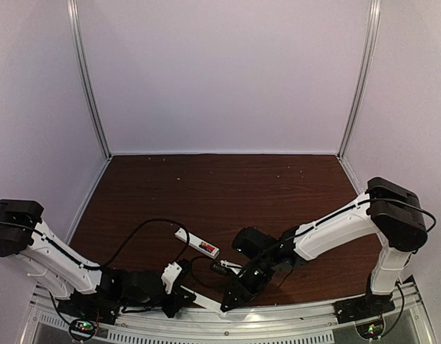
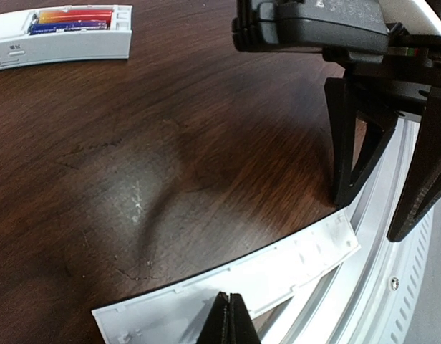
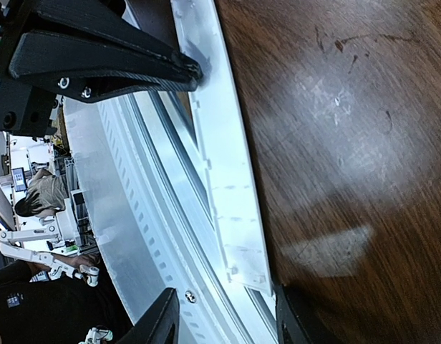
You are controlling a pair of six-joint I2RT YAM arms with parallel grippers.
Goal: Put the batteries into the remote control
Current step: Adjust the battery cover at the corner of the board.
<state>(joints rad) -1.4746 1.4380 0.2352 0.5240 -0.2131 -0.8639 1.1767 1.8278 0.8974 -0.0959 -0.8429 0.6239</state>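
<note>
Both batteries already sit side by side in the slot of the remote, the red-orange one next to the dark blue one. The remote lies flat on the surface, a little left of the middle and not far from the near edge, with its slot facing up.

What lies loose is the cover, a thin white strip along the near edge, partly hanging over the metal rail.

The left tool is clenched on one long edge of the cover, its tips pressed together on the plastic. The right tool is released, its fingers spread to either side of the cover's other end without touching it.

The batteries look small, hard, smooth and light, so they would likely roll if tipped out. The remote should therefore stay level, slot upward. It is probably light, stiff plastic that slides easily on polished wood. It is best held across its two long sides, near the middle and away from the open slot.

The cover is likely very light and a bit bendy, and thin enough to be awkward to lift off a flat top. The overhanging edge is the sensible place to pinch it, lightly so it does not bow or snap out.
</note>
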